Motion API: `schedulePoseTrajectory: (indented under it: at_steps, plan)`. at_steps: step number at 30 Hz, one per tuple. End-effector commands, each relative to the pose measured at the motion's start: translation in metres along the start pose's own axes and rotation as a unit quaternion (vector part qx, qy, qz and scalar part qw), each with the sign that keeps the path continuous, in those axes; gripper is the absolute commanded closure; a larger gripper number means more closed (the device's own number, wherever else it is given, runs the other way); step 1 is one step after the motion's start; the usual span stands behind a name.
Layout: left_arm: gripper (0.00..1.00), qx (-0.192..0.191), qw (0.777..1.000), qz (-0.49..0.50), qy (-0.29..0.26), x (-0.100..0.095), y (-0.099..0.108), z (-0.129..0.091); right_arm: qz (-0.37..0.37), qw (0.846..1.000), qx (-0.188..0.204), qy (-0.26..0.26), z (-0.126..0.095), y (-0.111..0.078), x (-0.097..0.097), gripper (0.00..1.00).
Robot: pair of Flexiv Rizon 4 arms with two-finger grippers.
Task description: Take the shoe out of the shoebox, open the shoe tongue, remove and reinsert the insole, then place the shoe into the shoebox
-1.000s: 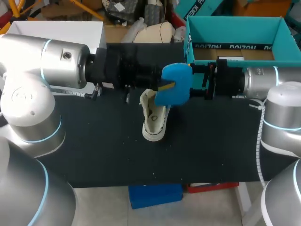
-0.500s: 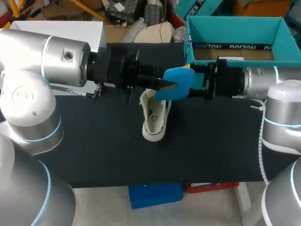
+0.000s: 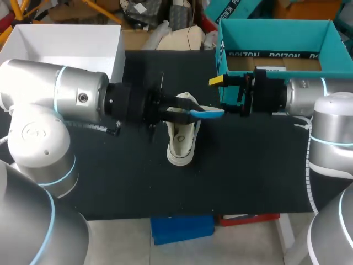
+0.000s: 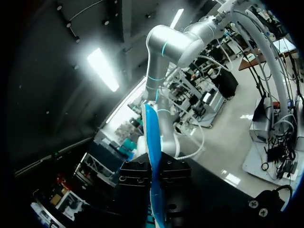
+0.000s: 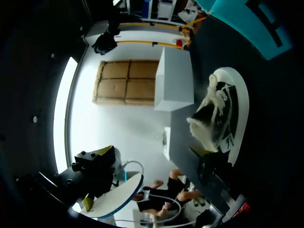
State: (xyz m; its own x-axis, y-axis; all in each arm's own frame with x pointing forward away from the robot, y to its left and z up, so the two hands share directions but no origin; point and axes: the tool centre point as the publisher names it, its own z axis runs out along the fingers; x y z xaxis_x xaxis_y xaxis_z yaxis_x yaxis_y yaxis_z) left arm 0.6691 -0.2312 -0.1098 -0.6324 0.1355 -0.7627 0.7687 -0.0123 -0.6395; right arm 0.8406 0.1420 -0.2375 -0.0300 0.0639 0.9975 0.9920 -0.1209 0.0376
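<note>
The white canvas lace-up shoe [image 3: 181,144] is sitting mid-way across the black cloth-covered table [image 3: 110,176], with the blue foam insole [image 3: 207,114] hanging just above it, pinched in the left gripper [image 3: 187,110], the spread right gripper [image 3: 222,95] waiting just beside the insole's right end, the teal cardboard shoebox [image 3: 276,25] standing behind right and the white open box [image 3: 115,52] behind left.

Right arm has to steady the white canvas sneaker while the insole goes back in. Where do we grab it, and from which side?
Probably the forefoot of the white canvas sneaker, pinched across its side walls from my right. It stands sole-down with the toe end free. The heel opening sits nearer me than the left gripper, which holds the flat blue insole. The open right gripper is on that side.
</note>
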Motion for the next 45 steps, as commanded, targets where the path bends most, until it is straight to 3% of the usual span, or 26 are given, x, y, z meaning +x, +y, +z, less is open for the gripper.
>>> schedulePoseTrajectory:
  at_steps: [1, 6, 26, 31, 33, 40, 45]
  plan:
    - [1.00, 0.010, 1.000, 0.015, -0.018, 0.018, 0.021, -0.004, 0.000, 1.000, -0.002, 0.000, 0.001, -0.001, -0.001, 0.00]
    - [1.00, -0.016, 0.997, 0.072, 0.004, 0.036, 0.042, 0.001, 0.000, 1.000, -0.002, 0.000, 0.001, -0.001, -0.001, 0.00]
    - [1.00, -0.016, 0.997, 0.072, 0.004, 0.036, 0.042, 0.001, 0.000, 1.000, -0.002, 0.000, 0.001, -0.001, -0.001, 0.00]
    - [1.00, 0.034, 0.981, 0.185, -0.036, 0.043, 0.040, 0.006, 0.000, 1.000, -0.002, 0.000, 0.001, -0.001, -0.001, 0.00]
    - [1.00, 0.030, 0.973, 0.227, -0.036, 0.047, 0.042, 0.004, 0.000, 1.000, -0.002, 0.000, 0.001, -0.001, -0.001, 0.00]
    - [1.00, 0.050, 0.956, 0.285, -0.051, 0.061, 0.072, -0.004, 0.000, 1.000, -0.002, 0.000, 0.001, -0.001, -0.001, 0.00]
    - [1.00, 0.032, 0.948, 0.313, -0.045, 0.067, 0.102, -0.005, 0.000, 1.000, -0.002, 0.000, 0.001, -0.001, -0.001, 0.00]
